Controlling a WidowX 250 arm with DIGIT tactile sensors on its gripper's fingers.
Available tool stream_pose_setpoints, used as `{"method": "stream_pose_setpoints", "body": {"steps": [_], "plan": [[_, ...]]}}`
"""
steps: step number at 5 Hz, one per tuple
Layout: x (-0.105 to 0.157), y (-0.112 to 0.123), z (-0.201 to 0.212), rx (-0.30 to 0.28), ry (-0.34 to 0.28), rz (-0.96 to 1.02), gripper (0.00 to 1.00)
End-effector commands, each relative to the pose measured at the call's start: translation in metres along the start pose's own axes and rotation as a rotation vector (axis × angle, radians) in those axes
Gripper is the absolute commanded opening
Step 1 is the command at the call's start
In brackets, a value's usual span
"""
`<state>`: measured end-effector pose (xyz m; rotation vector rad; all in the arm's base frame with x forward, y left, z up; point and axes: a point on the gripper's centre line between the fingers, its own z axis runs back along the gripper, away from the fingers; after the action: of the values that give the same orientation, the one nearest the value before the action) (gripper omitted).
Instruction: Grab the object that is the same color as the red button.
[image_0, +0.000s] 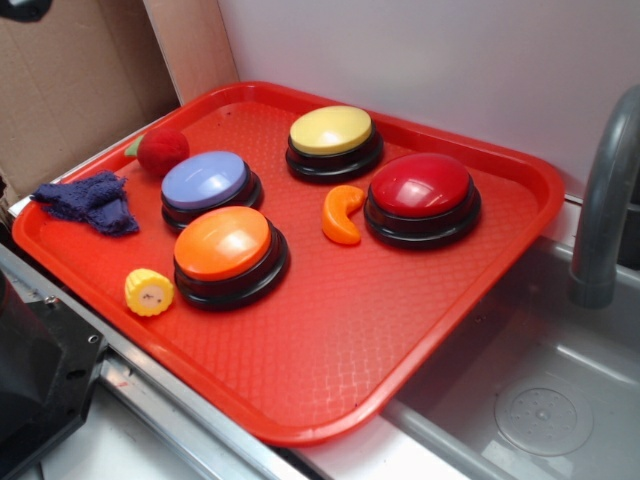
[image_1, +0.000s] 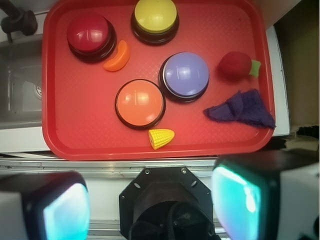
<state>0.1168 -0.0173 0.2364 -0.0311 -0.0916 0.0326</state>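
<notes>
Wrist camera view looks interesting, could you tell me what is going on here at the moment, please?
Nothing is being handled yet. The gripper hangs open above the near edge of the red plastic tray, holding nothing. On the tray sit four dome buttons on black bases: glossy red, yellow, lavender and orange. The small dark-red fuzzy ball with a green end lies untouched by the tray's edge, near a crumpled purple cloth. An orange crescent toy and a toy corn piece lie there too.

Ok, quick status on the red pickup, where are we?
Gripper open, holding nothing, off the tray. Red fuzzy ball untouched near the tray edge, beside the purple button. Purple cloth close by, not covering it.
</notes>
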Motion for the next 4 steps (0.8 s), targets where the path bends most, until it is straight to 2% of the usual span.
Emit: {"method": "stream_pose_setpoints", "body": {"steps": [1, 2, 3, 4], "plan": [[0.0, 0.0, 0.0, 0.0, 0.0, 0.0, 1.0], [0.005, 0.01, -0.007, 0.048, -0.022, 0.118, 1.0], [0.01, 0.02, -0.013, 0.019, -0.056, 0.206, 1.0], [0.013, 0.036, -0.019, 0.035, -0.106, 0.411, 1.0]]}}
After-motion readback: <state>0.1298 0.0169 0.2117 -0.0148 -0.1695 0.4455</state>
